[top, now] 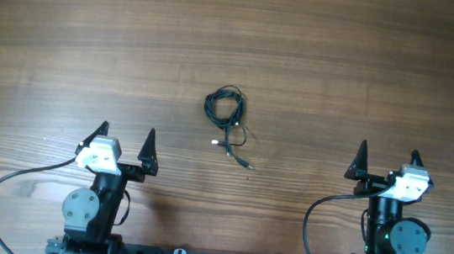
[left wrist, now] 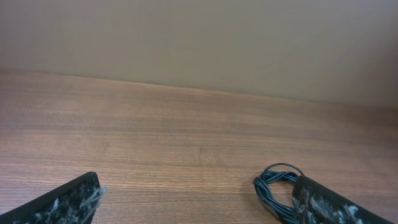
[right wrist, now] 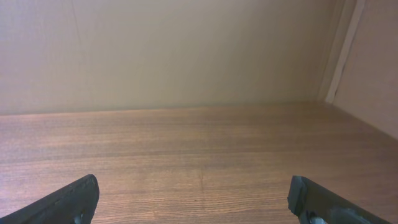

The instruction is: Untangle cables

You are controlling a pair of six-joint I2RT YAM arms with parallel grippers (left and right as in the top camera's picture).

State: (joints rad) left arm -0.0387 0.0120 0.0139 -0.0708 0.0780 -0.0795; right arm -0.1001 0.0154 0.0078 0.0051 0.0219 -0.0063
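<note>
The cables [top: 227, 114] lie as a small coiled black bundle in the middle of the wooden table, with short plug-tipped ends trailing toward the front right. The left wrist view shows part of the coil [left wrist: 273, 186] beside the right finger. My left gripper [top: 127, 138] is open and empty, to the front left of the bundle, apart from it. My right gripper [top: 388, 161] is open and empty, to the front right, also apart. In the wrist views both the left fingers [left wrist: 196, 199] and the right fingers [right wrist: 193, 199] are spread wide.
The wooden table [top: 68, 34] stretches back to a beige wall [right wrist: 186, 50]. Thick black arm cables [top: 18, 181] loop near the front edge by each arm base.
</note>
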